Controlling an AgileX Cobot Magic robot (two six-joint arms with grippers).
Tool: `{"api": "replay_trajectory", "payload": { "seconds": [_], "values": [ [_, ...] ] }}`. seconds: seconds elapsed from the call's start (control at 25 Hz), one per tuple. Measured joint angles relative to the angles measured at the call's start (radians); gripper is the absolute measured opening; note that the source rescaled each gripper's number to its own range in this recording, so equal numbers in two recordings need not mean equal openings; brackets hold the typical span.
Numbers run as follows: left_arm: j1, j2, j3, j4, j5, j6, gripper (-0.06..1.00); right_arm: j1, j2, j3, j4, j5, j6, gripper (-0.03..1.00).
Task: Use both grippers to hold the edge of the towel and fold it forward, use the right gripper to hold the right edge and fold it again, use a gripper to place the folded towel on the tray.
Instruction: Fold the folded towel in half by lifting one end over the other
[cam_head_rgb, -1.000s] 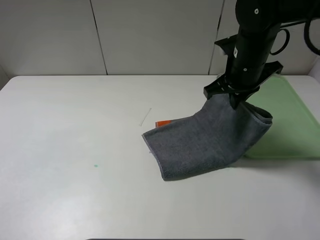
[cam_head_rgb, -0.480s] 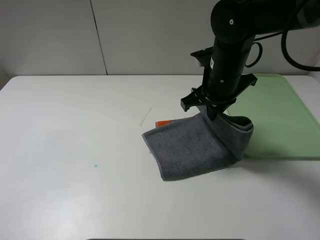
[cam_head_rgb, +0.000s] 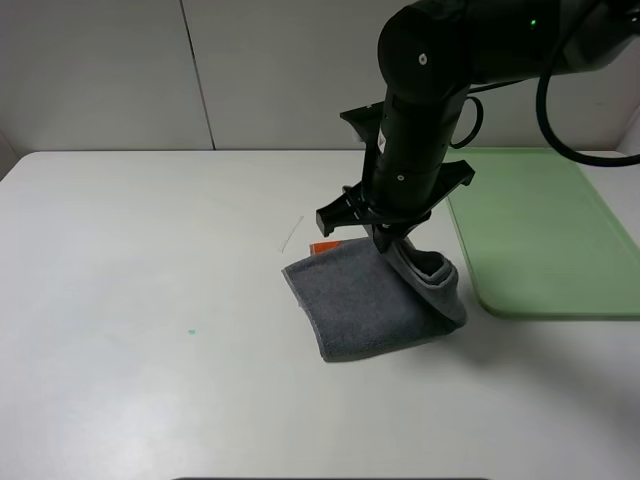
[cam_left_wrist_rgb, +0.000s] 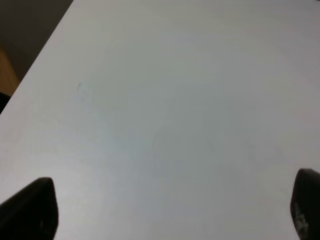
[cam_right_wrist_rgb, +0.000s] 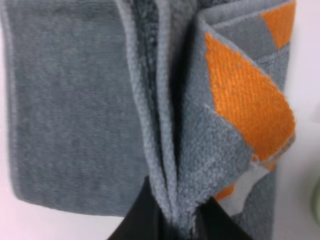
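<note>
LEFT TO RIGHT: Our left pincer (cam_left_wrist_rgb: 167, 210) hangs over the bare white surface (cam_left_wrist_rgb: 175, 100). Its two black fingers (cam_left_wrist_rgb: 30, 210) stand wide apart with nothing between them, and we cannot see it from the high camera.

Across the left half of the surface (cam_head_rgb: 150, 300) we find only a tiny green speck (cam_head_rgb: 191, 332). Further right, a thin white stick (cam_head_rgb: 291, 234) lies near the towel's far corner.

The dark grey towel (cam_head_rgb: 365, 310) sits right of centre with its lower layer flat on the surface. An orange patch (cam_head_rgb: 325, 247) peeks out at its far left corner. The towel's right side is raised and curled over toward the left in a loose loop.

Above it, our right pincer (cam_head_rgb: 390, 243) is clamped on the lifted edge, and the bulky black arm (cam_head_rgb: 425, 110) leans in from the upper right. From the wrist we see the pincer (cam_right_wrist_rgb: 177, 217) nipping several gathered layers of cloth. A pale hem (cam_right_wrist_rgb: 137, 100) runs along them, and orange (cam_right_wrist_rgb: 245, 100) shows on the inner face.

Furthest right, the pale green tray (cam_head_rgb: 540, 240) lies flat on the surface, just beside the towel's curled side, with a narrow strip of surface between them.
</note>
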Motion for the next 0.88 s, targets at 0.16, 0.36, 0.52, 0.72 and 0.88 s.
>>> {"api": "replay_trajectory", "payload": {
  "seconds": [0.16,0.36,0.52,0.72,0.88],
  "values": [
    [0.0,0.0,0.0,0.0,0.0,0.0,0.93,0.019,0.033,0.0,0.032,-0.007,0.001,0.06],
    [0.0,0.0,0.0,0.0,0.0,0.0,0.93,0.026,0.042,0.0,0.055,-0.036,0.003,0.06],
    [0.0,0.0,0.0,0.0,0.0,0.0,0.93,0.026,0.042,0.0,0.078,-0.046,0.003,0.06],
    [0.0,0.0,0.0,0.0,0.0,0.0,0.93,0.026,0.042,0.0,0.112,-0.056,0.003,0.06],
    [0.0,0.0,0.0,0.0,0.0,0.0,0.93,0.026,0.042,0.0,0.136,-0.081,0.003,0.25]
  ]
}}
